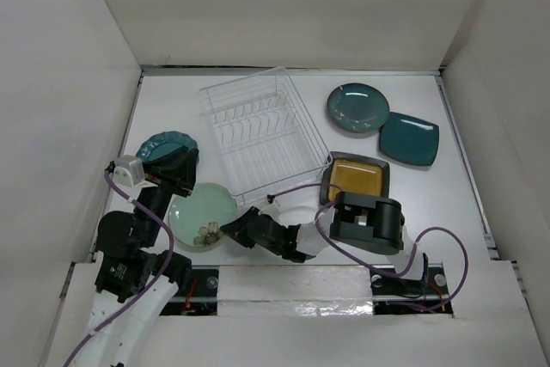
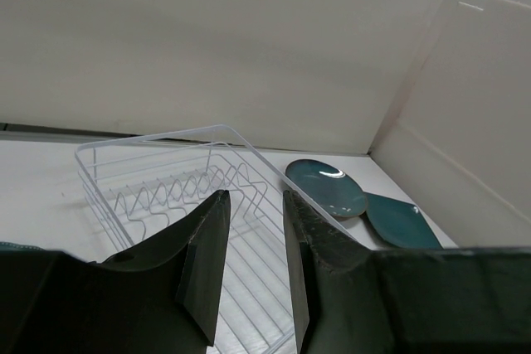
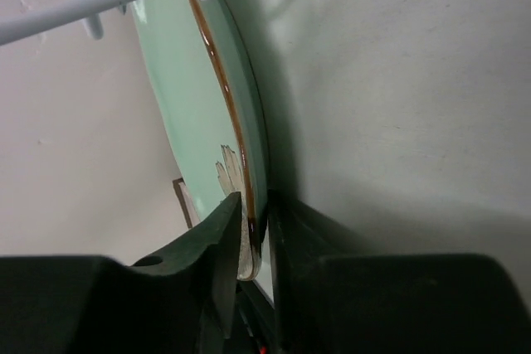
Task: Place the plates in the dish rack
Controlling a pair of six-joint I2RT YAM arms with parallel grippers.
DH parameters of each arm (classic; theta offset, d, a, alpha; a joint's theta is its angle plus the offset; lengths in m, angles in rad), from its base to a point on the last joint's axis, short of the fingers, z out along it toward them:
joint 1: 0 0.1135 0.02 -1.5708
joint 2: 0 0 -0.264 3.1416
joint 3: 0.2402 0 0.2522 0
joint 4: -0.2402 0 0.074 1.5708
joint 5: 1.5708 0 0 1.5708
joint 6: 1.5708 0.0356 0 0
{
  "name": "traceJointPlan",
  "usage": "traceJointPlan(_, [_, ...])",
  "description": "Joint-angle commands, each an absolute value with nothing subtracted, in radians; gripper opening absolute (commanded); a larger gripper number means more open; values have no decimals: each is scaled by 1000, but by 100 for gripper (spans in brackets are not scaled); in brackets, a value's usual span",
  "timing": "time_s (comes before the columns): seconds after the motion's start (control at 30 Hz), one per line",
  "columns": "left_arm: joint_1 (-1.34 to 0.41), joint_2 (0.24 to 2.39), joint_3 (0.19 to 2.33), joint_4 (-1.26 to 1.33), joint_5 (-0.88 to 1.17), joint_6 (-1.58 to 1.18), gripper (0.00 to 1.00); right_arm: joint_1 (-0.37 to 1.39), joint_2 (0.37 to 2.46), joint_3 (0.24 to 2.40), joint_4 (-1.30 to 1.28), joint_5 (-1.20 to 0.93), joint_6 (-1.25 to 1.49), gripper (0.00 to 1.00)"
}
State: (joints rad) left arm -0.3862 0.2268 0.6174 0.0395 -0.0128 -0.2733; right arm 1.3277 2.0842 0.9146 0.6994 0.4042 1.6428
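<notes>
From above, the dish rack [image 1: 258, 131] sits in the middle of the table [image 1: 464, 204], toward the far side. The pale green plate [image 1: 202, 212] lies just near and left of the rack. The right arm reaches across to the left, and the right claw [image 3: 253, 205] is at the near edge of that plate, by the flower. The top view does not show the grip well. The right wrist view does: the two fingers pinch the plate's rim, one on each side, so this claw is gripping the pale green plate.

The left claw [image 2: 253, 205] is over the wavy teal plate [image 1: 163, 145] at the left and hides part of it from above. The left wrist view shows its fingers apart, with only the rack seen through the gap, so it is open and holds nothing. That view also looks across the rack to the dark teal round plate [image 1: 357, 109] and the teal square plate [image 1: 409, 139], which touch each other at the far right.

Only the top view shows the amber square plate [image 1: 357, 176], just right of the rack's near end, with the right arm over its near edge
</notes>
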Motion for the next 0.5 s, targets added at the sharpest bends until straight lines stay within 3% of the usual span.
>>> traceJointPlan(0.0, [-393,216,650,71,-21,-264,29,1309,2118,888,687,425,1660,23])
traceJointPlan(0.13, [-393,222,650,71,-21,-264,29,1299,2120,861,747,397,1631,6])
traceJointPlan(0.23, [-393,225,647,69,-25,-262,29,1310,2089,831,767,379,1550,0])
traceJointPlan(0.47, [-393,238,647,78,-31,-256,28,1413,1875,811,617,501,1326,0])
